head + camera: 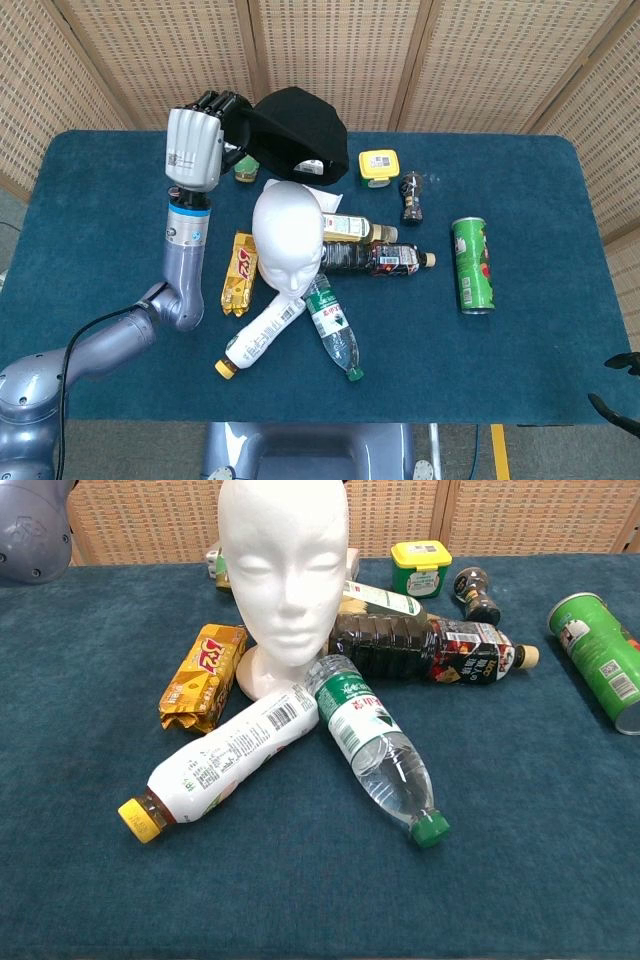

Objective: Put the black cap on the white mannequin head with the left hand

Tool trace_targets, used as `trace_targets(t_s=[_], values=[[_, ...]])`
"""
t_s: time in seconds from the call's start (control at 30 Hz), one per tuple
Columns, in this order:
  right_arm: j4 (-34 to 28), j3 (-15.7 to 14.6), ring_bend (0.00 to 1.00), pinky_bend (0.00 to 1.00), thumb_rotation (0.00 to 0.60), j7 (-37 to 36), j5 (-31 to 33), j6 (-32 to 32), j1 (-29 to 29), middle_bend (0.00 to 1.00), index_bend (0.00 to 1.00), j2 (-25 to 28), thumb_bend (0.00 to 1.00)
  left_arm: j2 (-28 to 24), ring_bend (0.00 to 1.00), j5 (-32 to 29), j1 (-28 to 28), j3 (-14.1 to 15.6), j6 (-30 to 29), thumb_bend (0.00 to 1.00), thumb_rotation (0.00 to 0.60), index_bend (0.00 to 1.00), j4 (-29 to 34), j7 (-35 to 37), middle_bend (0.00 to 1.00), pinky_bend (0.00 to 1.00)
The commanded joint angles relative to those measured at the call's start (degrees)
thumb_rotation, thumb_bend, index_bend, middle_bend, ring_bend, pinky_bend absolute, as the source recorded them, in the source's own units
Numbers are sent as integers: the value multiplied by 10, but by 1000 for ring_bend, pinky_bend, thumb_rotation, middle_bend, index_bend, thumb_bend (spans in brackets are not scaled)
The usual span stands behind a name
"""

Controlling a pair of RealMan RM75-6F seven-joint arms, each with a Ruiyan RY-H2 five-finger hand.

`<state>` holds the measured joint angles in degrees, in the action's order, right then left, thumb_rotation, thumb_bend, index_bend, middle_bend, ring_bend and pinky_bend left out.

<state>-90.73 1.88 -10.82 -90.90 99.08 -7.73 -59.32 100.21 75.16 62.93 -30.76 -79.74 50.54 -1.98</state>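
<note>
The left hand (197,140) grips the black cap (297,133) aloft just behind the white mannequin head (288,236), long axis running left-right, opening tilted down; the right hand is open and empty.

Bare white mannequin head (283,575) stands among bottles (375,745).

Black cap (300,130): soft fabric, held aloft by left hand (200,145) at its left edge; opening faces down and toward camera, pale box visible through its back gap. Sits above and just behind mannequin head, not on it. Out of chest view.

White mannequin head (288,238): bare, upright on round base, table centre, face toward robot.
</note>
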Motion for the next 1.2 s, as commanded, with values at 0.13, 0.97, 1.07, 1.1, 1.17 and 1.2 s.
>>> trace_targets(t_s=[0.13, 0.97, 1.07, 1.1, 1.17, 1.2], values=[[0, 1, 480, 508, 600, -4, -3, 0, 1, 465, 452, 0, 116, -16, 509, 41, -27, 46, -39, 498, 600, 769, 51, -5, 564, 745], [-1, 1, 481, 512, 600, -1, -8, -6, 6, 465, 452, -4, 117, -73, 509, 177, -133, 180, -126, 487, 600, 769, 174, -61, 564, 730], [0, 2, 480, 512, 600, -1, -5, -7, 5, 465, 452, -3, 117, -80, 509, 203, -140, 196, -132, 484, 600, 769, 182, -75, 564, 728], [0, 2, 480, 512, 600, -1, -5, -7, 5, 465, 452, -3, 118, -81, 509, 205, -142, 198, -133, 484, 600, 769, 184, -77, 564, 727], [0, 1, 480, 512, 600, -2, -6, -7, 6, 465, 452, -4, 117, -84, 509, 212, -147, 203, -132, 482, 600, 769, 191, -86, 564, 722], [0, 1, 480, 512, 600, -2, -7, -7, 6, 465, 452, -4, 117, -86, 509, 216, -150, 207, -132, 481, 600, 769, 195, -94, 564, 720]])
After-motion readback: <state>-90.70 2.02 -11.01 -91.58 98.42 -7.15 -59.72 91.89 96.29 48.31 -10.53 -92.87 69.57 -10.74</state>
